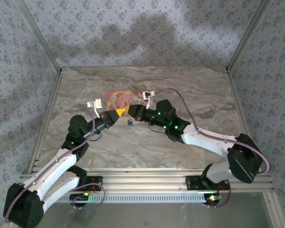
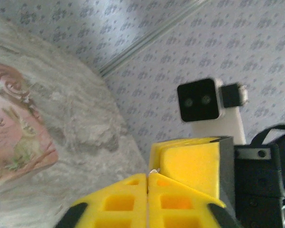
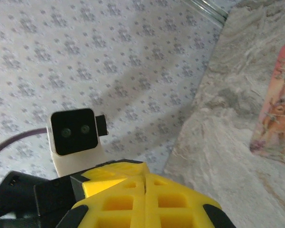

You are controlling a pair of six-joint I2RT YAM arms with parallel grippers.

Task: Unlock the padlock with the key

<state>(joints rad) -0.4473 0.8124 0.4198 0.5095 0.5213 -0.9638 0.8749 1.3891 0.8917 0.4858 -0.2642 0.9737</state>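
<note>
Left pincer [image 2: 147,175] is pressing its yellow fingers together along a single seam, and the right pincer [image 3: 145,176] is doing the same, fully closed. The two noses are meeting tip to tip over the middle of the worktop [image 1: 190,90], a little toward its left edge. From where I am standing I am not managing to tell whether either one is really gripping anything. The pink floral box [image 1: 119,99] is lying just beyond them, on the far-edge side, close enough that a wide swing is likely to clip it. The padlock [image 1: 130,122] is showing as a tiny blue dot just on the near-edge side of the meeting tips. I cannot tell whether it is hanging from the right pincer or sitting on the marble. A silver speck [image 2: 154,170] is glinting at the very tip of the left fingers. It may be the key, though it is too small to be sure. What is worrying me is how small everything is. With both noses crowding one spot, I am expecting a slight misalignment to push the key off the keyhole. It could equally twist the key out of the soft pads, or set the lock swinging and drop it onto the worktop.
</note>
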